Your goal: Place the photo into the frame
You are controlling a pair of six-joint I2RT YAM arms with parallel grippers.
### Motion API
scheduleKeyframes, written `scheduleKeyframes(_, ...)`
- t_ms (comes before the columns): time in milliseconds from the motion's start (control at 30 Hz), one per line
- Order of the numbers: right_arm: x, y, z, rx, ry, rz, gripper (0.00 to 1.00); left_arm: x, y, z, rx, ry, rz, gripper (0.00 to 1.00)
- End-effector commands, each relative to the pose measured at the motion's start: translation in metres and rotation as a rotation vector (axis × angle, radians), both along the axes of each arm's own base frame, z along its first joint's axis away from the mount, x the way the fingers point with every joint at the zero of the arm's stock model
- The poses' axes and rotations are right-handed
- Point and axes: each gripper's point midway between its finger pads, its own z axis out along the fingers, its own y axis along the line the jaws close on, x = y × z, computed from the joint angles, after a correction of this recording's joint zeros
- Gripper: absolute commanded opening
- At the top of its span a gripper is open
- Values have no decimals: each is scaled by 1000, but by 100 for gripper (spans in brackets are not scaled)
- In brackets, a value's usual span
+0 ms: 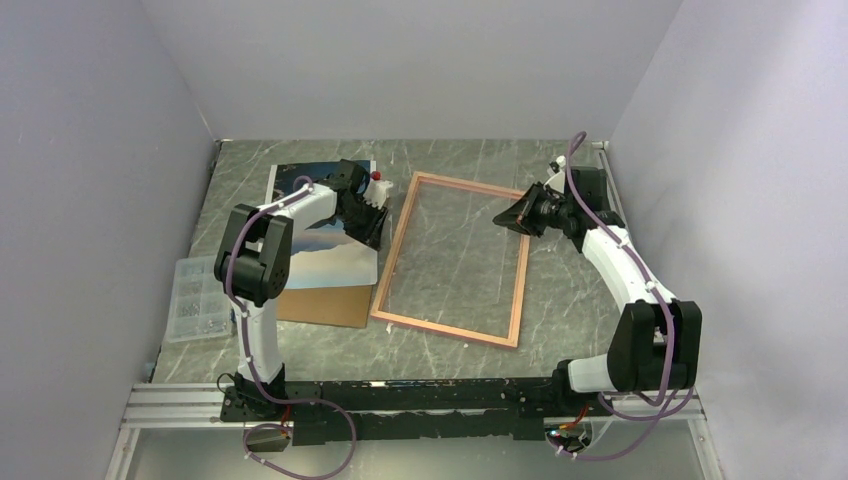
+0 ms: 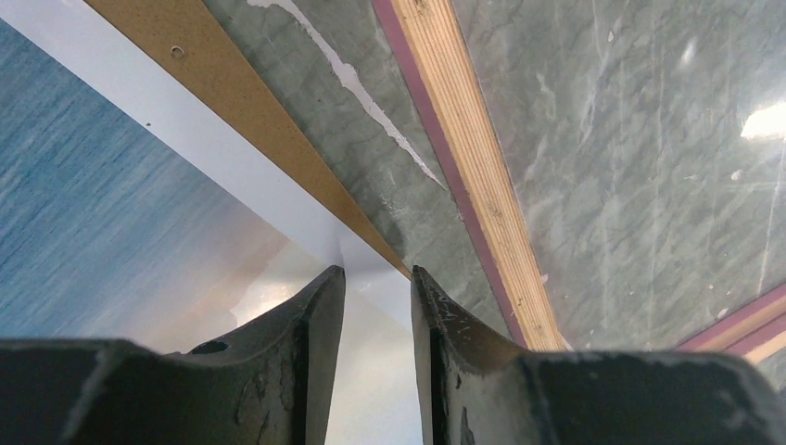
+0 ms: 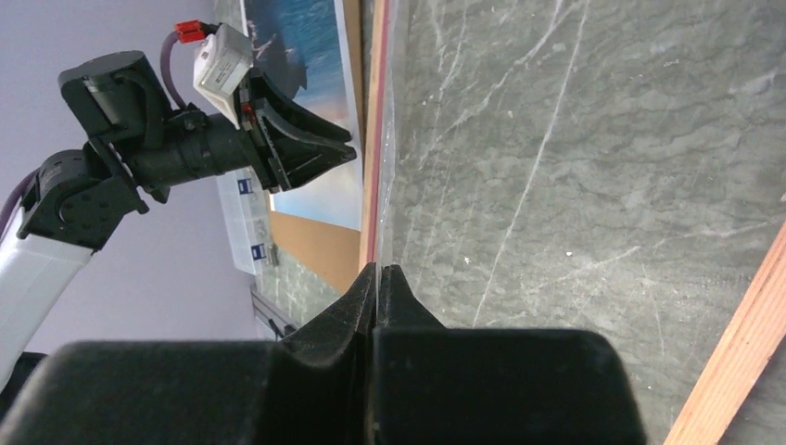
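Note:
The photo (image 1: 320,235) of blue sea lies face up at the left on a brown backing board (image 1: 325,305). My left gripper (image 1: 372,222) is low over the photo's right edge. In the left wrist view this gripper (image 2: 378,271) is open by a narrow gap, and the photo's white margin (image 2: 278,199) shows between the fingers. The pink-edged frame (image 1: 400,255) lies flat in the middle. My right gripper (image 1: 500,218) hovers over the frame's far right part. Its fingers (image 3: 380,267) are shut on a thin clear pane seen edge-on.
A clear plastic parts box (image 1: 197,297) sits at the table's left edge, beside the backing board. Grey walls close in the left, back and right. An aluminium rail (image 1: 420,400) with both arm bases runs along the near edge.

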Motion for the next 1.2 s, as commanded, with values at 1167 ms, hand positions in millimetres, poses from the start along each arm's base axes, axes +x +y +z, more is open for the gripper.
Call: scheduleKeyframes(1167,8,36,53,137,-221,70,0,-31,6,-25,158,27,-82,38)
